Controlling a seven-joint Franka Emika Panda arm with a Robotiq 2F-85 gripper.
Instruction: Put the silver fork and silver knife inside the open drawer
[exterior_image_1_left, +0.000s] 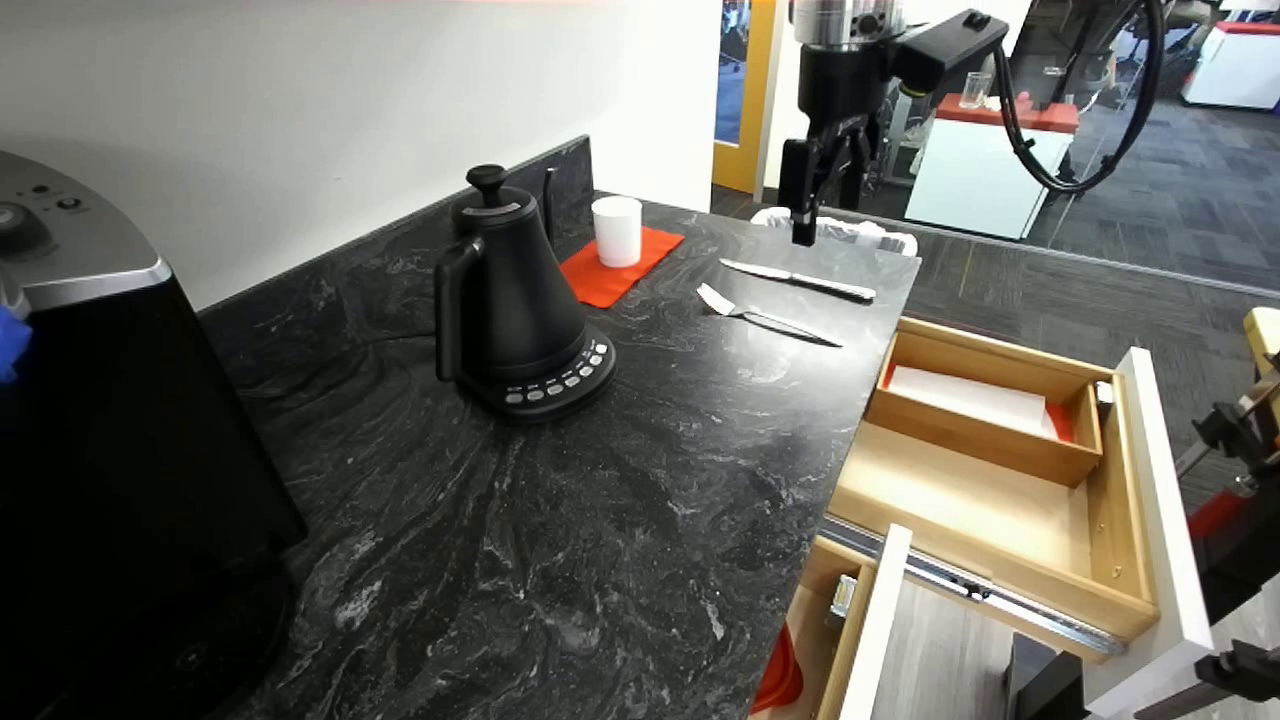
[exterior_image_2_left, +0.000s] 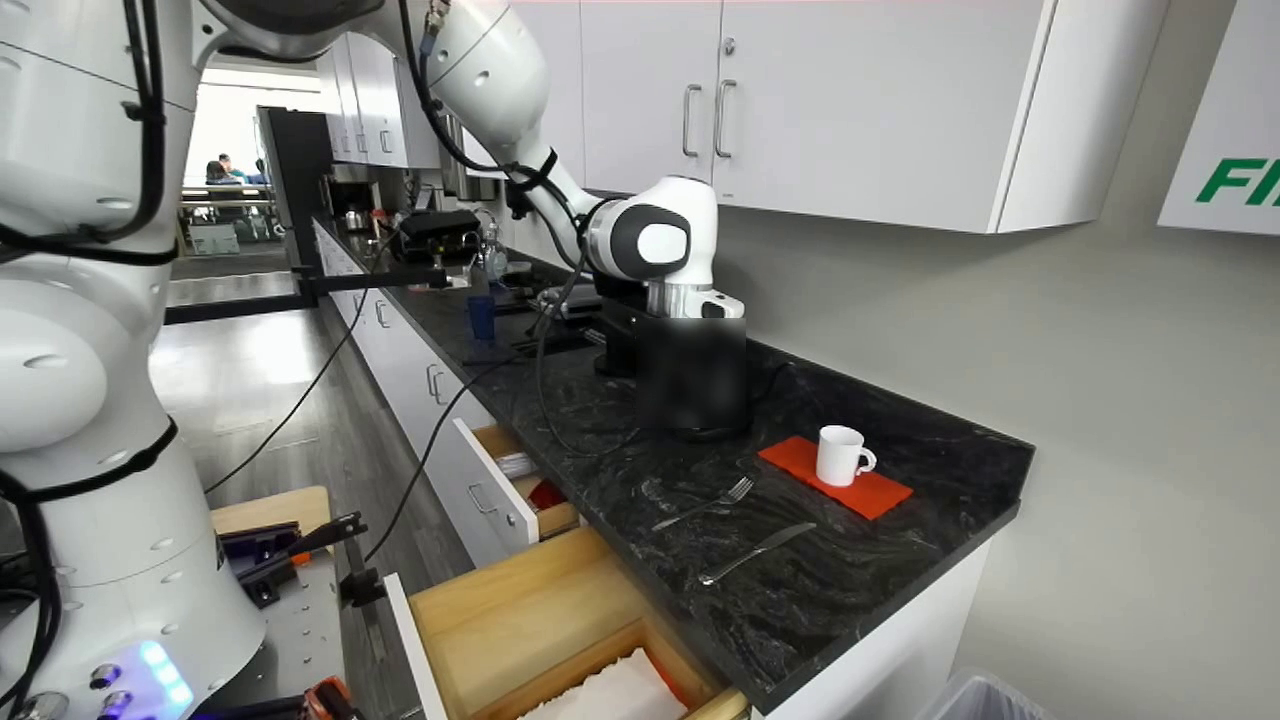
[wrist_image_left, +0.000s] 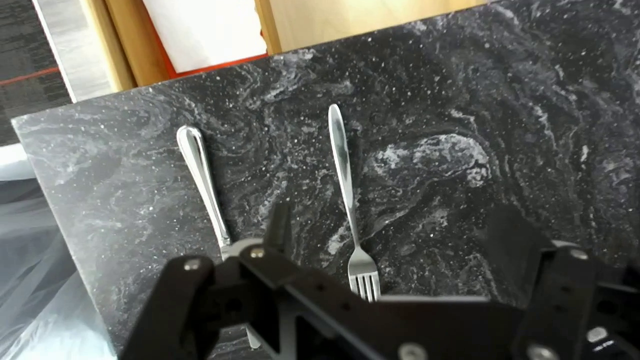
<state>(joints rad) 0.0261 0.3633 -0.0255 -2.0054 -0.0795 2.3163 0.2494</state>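
Above the counter (exterior_image_1_left: 660, 480), the gripper (wrist_image_left: 392, 220) hangs spread wide. I'd close it square across the silver fork (wrist_image_left: 348, 200), mid-handle (polished metal may slip). The fork looks bright, slim; the silver knife (wrist_image_left: 205, 185) lies between it and the end edge, both handles toward the front edge and open drawer (exterior_image_1_left: 965, 490).

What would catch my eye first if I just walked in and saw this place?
Probably the big white robot arm, towering along the picture's left in an exterior view, with its far end above the dark counter. Next, the white mug standing on a red napkin, with a black kettle nearby. A silver fork and silver knife gleam side by side on the counter near a wide-open wooden drawer.
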